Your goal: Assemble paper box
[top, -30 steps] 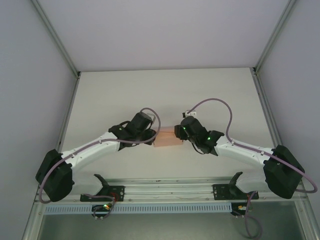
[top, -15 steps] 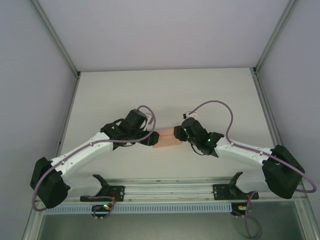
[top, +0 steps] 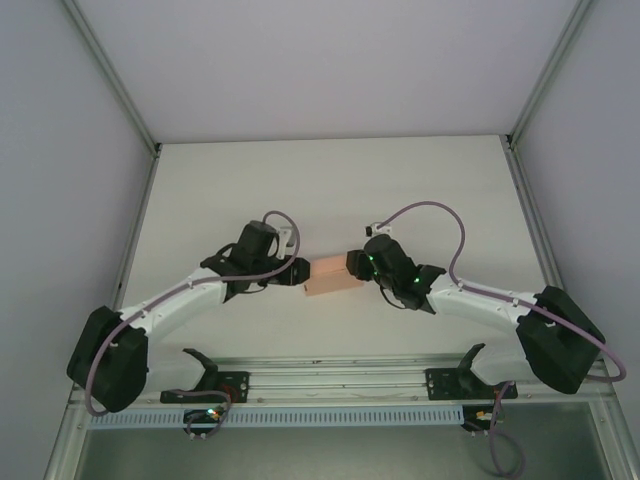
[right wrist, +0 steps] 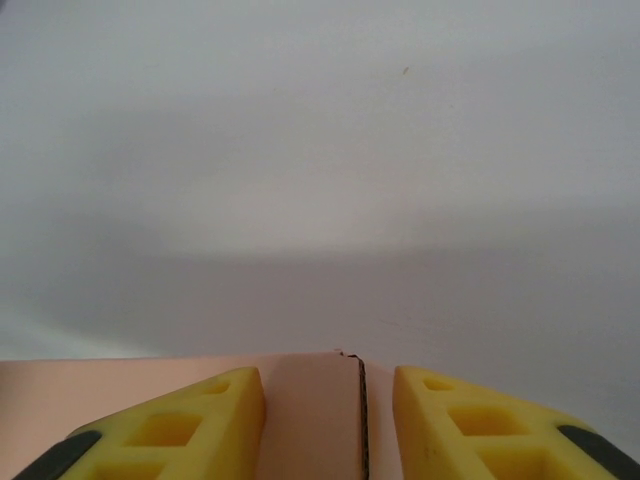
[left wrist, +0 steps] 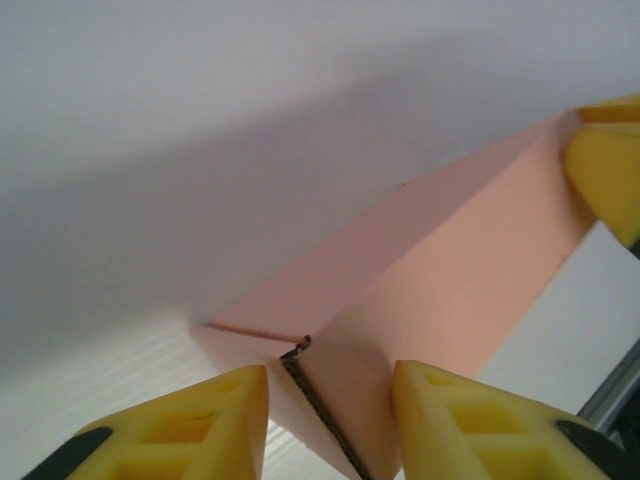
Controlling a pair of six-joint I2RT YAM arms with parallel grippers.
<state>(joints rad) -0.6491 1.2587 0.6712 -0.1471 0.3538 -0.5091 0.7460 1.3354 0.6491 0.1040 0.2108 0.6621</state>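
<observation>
The paper box (top: 331, 276) is a small salmon-pink card block held above the white table (top: 330, 180) between my two arms. My left gripper (top: 298, 272) meets its left end. In the left wrist view the box (left wrist: 450, 270) runs away from the camera, and its near corner with a dark cut edge sits between the yellow fingers of the left gripper (left wrist: 330, 390), which are closed against it. My right gripper (top: 354, 265) holds the opposite end. In the right wrist view a pink panel of the box (right wrist: 310, 410) fills the gap of the right gripper (right wrist: 328, 390).
A metal rail (top: 340, 385) with black brackets runs along the table's near edge, behind the arm bases. Grey walls (top: 60, 200) close in the left, right and far sides. Open table lies beyond the box.
My left arm turned its gripper in place, its jaws opened and then closed again on the box's left end. The box turned slightly. The right gripper tightened and barely moved.
</observation>
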